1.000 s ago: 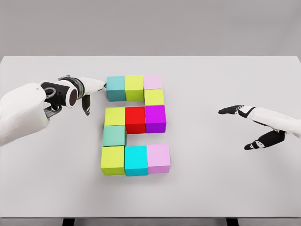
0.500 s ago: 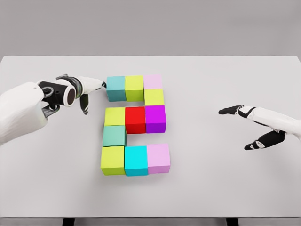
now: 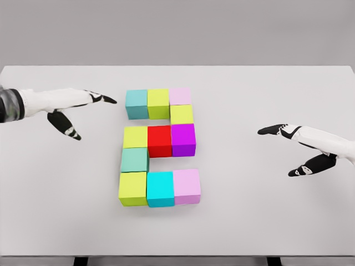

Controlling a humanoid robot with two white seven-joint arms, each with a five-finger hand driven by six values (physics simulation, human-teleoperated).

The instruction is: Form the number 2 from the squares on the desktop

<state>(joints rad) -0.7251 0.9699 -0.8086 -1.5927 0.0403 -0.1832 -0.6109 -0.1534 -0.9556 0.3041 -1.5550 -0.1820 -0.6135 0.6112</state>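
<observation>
Coloured squares (image 3: 159, 147) packed edge to edge mid tabletop (image 3: 266, 216), already reading as a 2. Left hand (image 3: 77, 108) fingers spread, empty, just beside top-left teal square (image 3: 136, 103). Right hand (image 3: 297, 149) splayed, well apart.

left arm (image 3: 11, 105) cut by left edge, right arm (image 3: 338, 145) by right

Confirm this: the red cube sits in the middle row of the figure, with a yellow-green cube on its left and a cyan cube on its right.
Not quite. The red cube does sit in the middle row with a yellow-green cube on its left, but the cube on its right is purple, not cyan. The head view shows it.
</observation>
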